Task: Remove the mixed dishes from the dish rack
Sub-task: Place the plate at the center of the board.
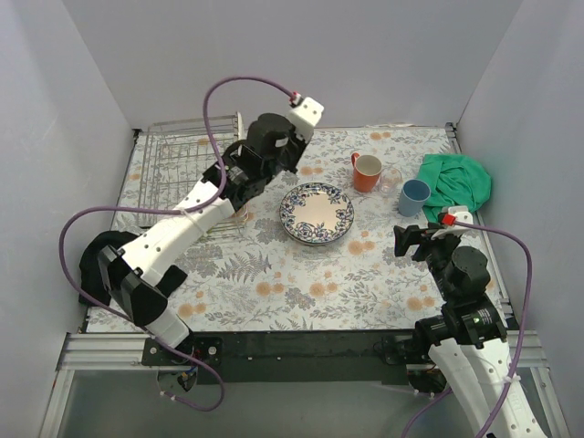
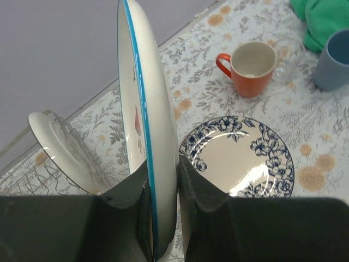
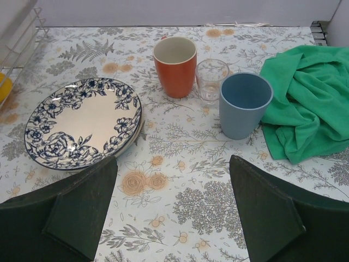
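Observation:
My left gripper is shut on the rim of a pale plate with a blue edge, held upright on edge. In the top view the left gripper is at the right end of the silver wire dish rack. Another pale plate stands in the rack, and something yellow shows there. A blue-flowered plate stack, an orange mug, a clear glass and a light-blue cup stand on the table. My right gripper is open and empty, in front of the cup.
A green cloth lies at the back right beside the blue cup. A black cloth lies at the left edge by the left arm. The flowered tablecloth covers the table. Grey walls close in three sides.

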